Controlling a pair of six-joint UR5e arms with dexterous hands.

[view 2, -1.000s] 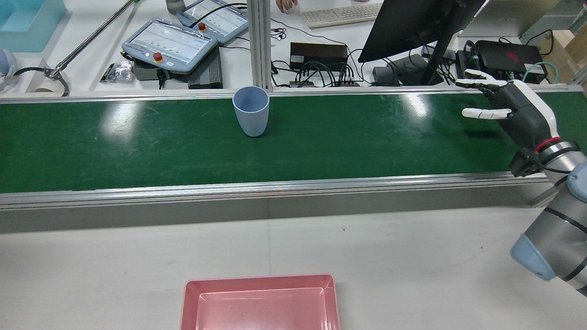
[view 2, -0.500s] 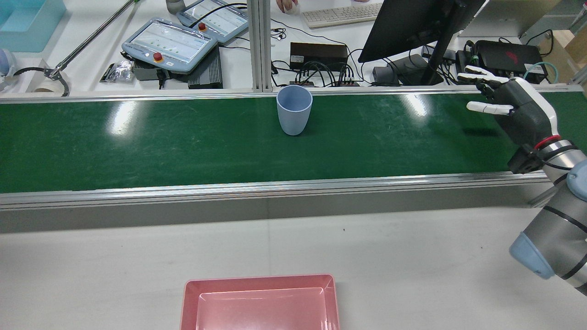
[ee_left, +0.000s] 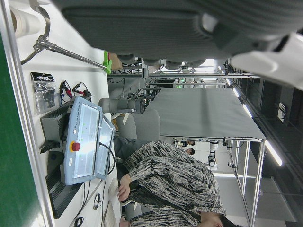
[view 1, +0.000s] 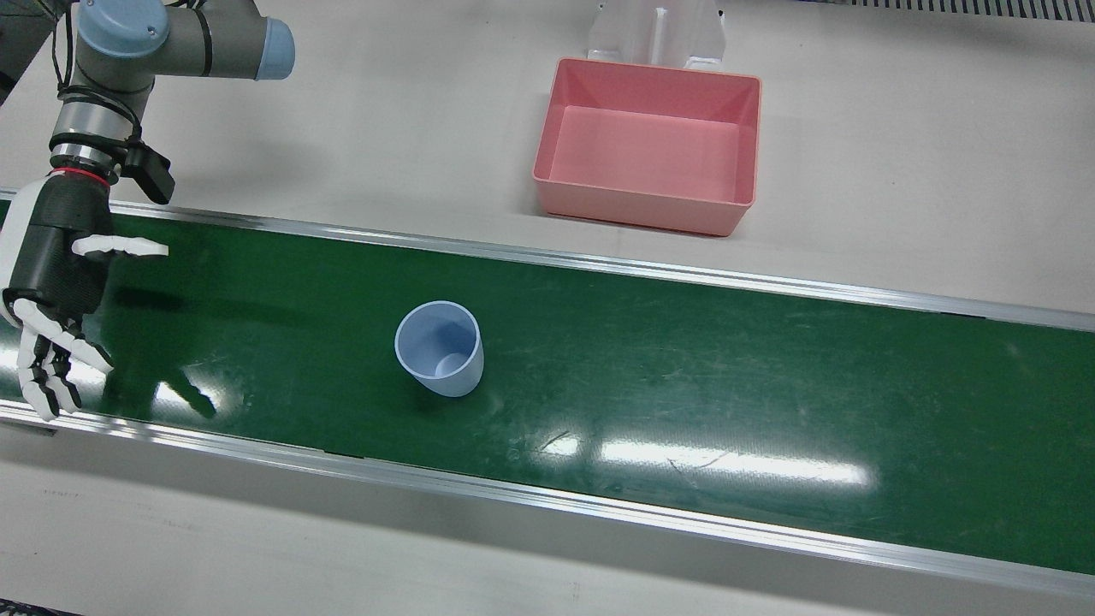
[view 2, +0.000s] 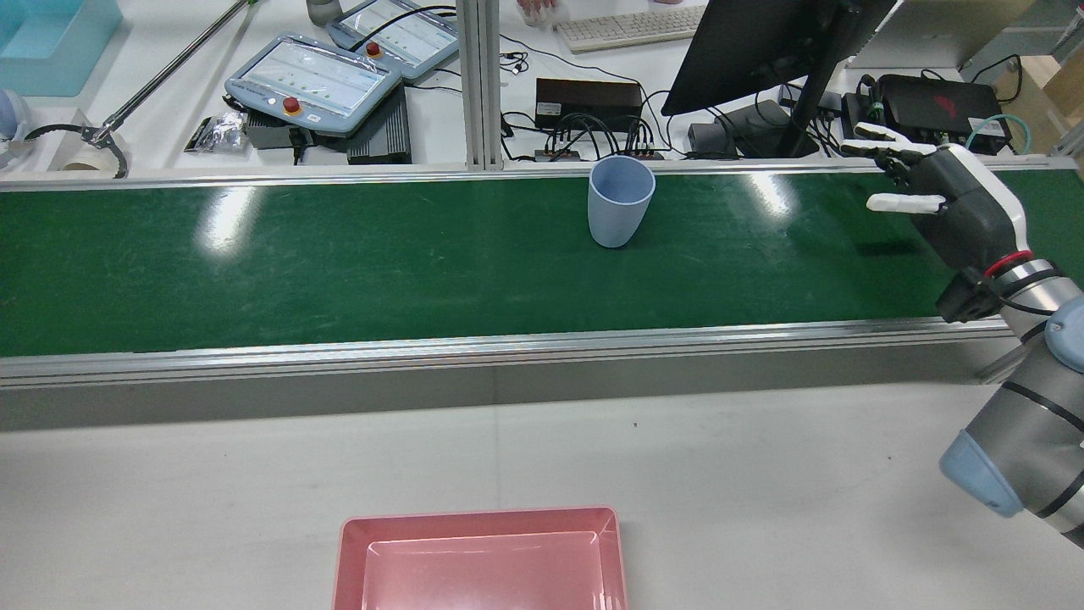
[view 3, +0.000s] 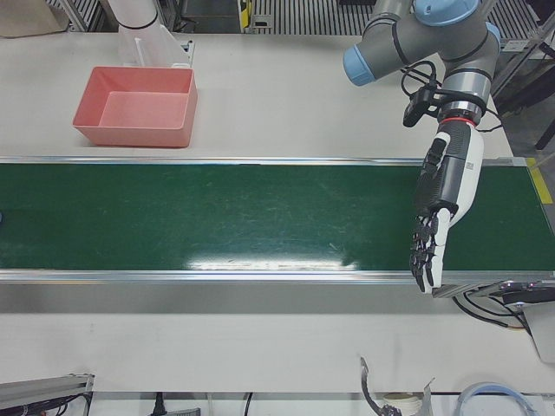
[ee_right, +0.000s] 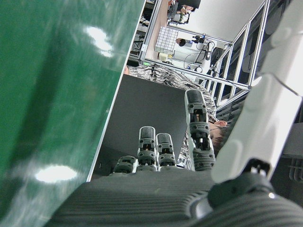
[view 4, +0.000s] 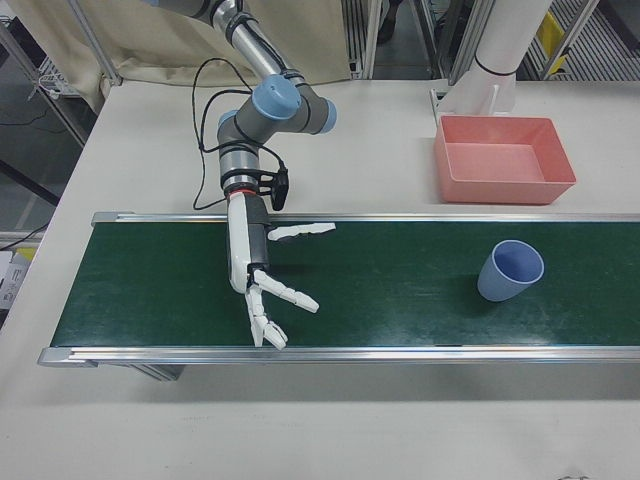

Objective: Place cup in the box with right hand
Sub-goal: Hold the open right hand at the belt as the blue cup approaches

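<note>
Nothing of the task is done yet, as I judge it: the blue cup (view 1: 440, 347) stands upright on the green belt (view 1: 684, 376), well apart from my right hand (view 1: 53, 287), and the pink box (view 1: 648, 144) on the grey table (view 1: 385, 128) is empty. The right hand hovers over one end of the belt with its fingers (view 4: 283, 298) spread wide and holding nothing. The left hand (view 3: 440, 206) hangs over the other end, fingers extended and also empty (it has no part in this task). What remains is the whole work: reach the cup, close around it, carry it across the belt's metal rail and set it in the box. Beyond the belt I see teach pendants (view 2: 313, 80), a monitor (view 2: 754, 47), and cables.
</note>
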